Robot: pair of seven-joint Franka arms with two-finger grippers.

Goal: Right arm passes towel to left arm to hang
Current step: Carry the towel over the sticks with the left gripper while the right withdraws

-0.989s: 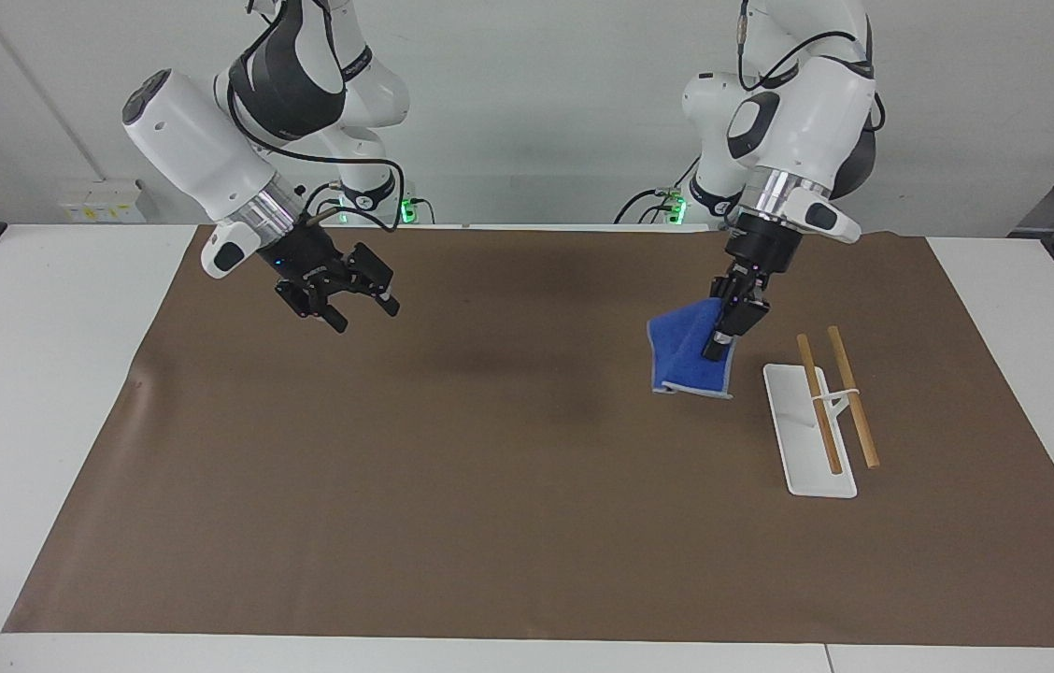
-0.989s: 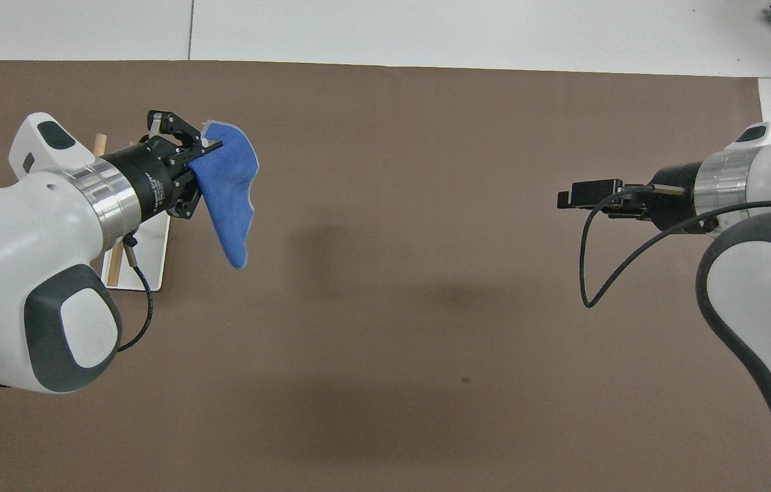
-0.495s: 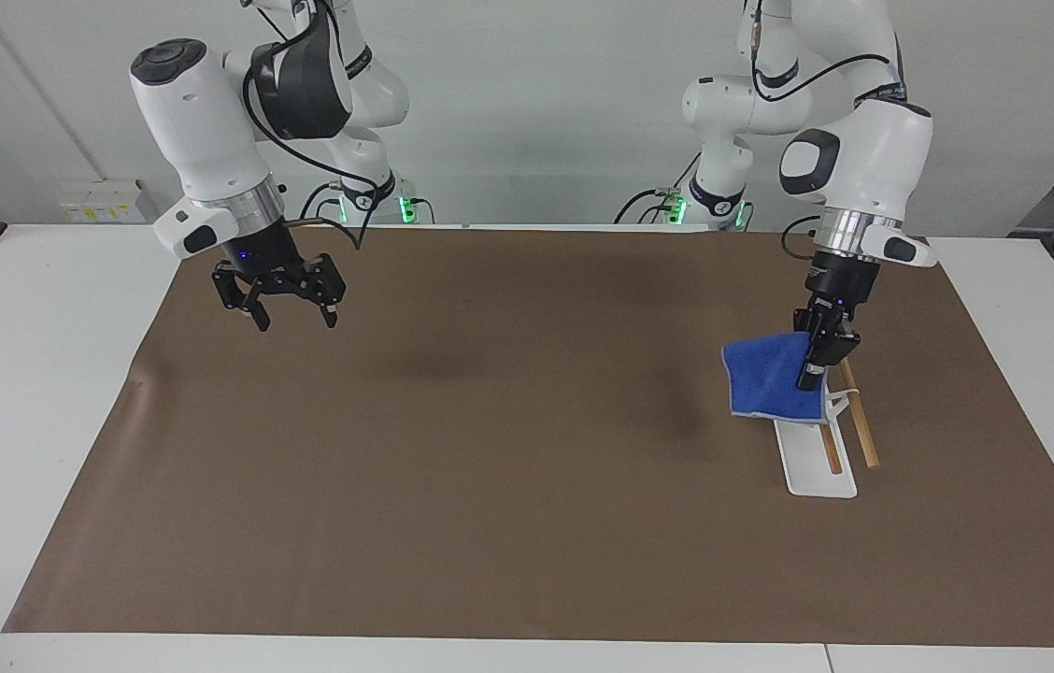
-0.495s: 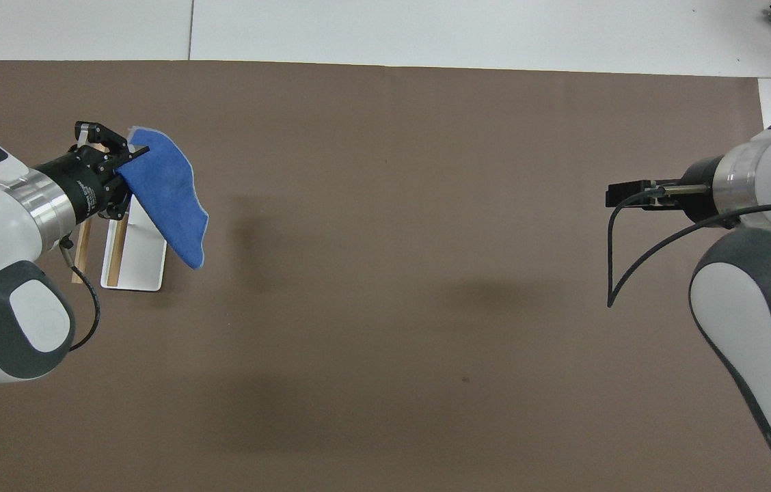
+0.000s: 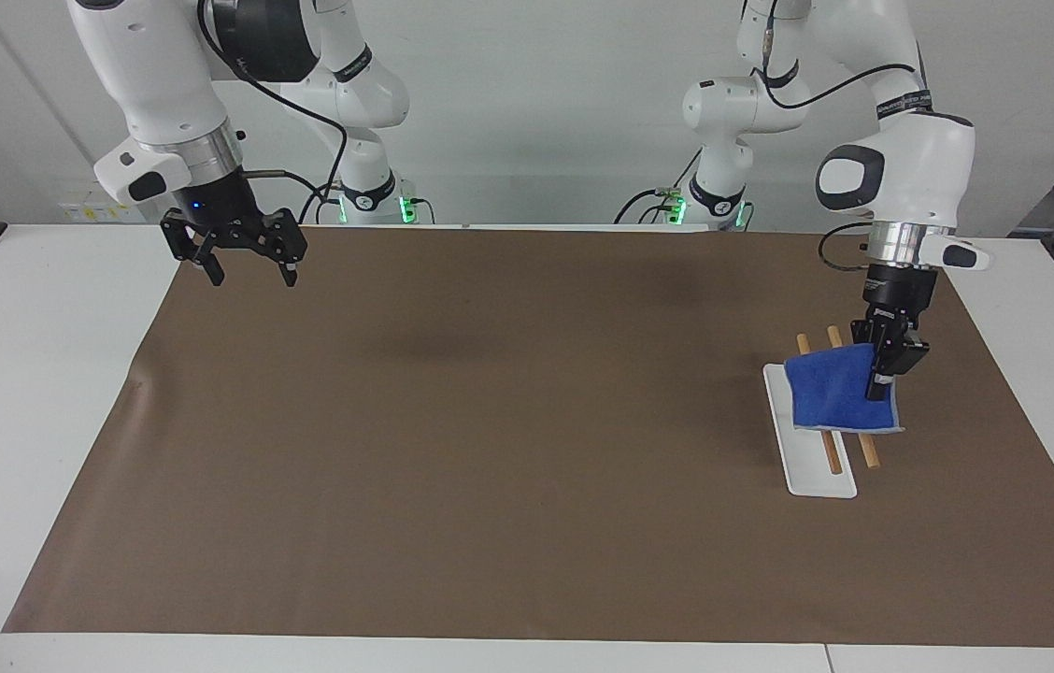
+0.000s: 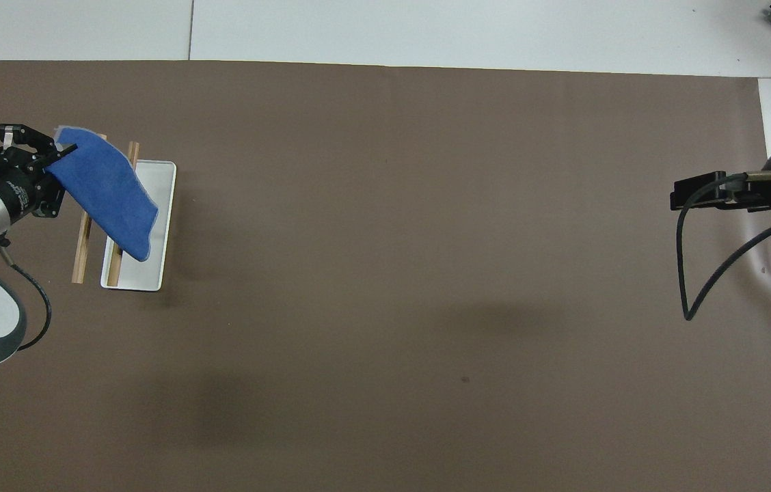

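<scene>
The blue towel (image 5: 828,397) hangs from my left gripper (image 5: 882,374), which is shut on its upper corner. The towel is over the rack's two wooden rods (image 5: 868,453) and covers their middle; I cannot tell whether it touches them. In the overhead view the towel (image 6: 109,191) drapes across both rods (image 6: 81,253), with the left gripper (image 6: 50,154) at its edge. My right gripper (image 5: 247,271) is open and empty, raised over the mat's corner at the right arm's end. It also shows in the overhead view (image 6: 676,198).
The rack's white base (image 5: 812,472) lies on the brown mat (image 5: 490,449) at the left arm's end and also shows in the overhead view (image 6: 153,232). The white table (image 5: 22,393) borders the mat.
My left gripper has carried the towel toward the left arm's end, from beside the rack to over its rods. My right gripper has drawn back toward its own end and risen, still open.
</scene>
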